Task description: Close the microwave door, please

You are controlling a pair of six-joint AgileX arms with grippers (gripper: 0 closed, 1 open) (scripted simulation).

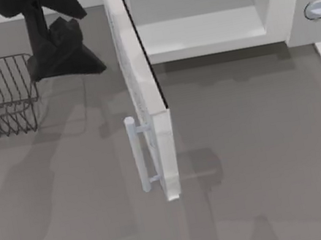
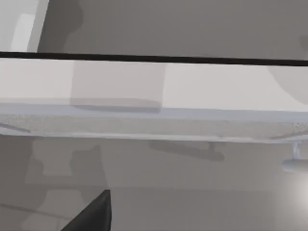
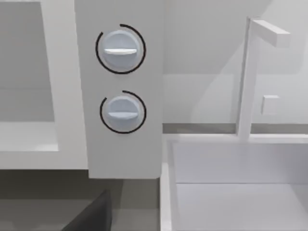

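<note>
The microwave door (image 1: 143, 92) stands wide open, edge-on from the microwave (image 1: 289, 4) — the left hand (image 1: 61, 50), grip state unclear, sits nearer, beside its handle face.

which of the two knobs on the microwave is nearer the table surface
In the right wrist view, the lower knob, directly beneath the upper knob on the microwave side panel, sits nearer the grey table.
</note>
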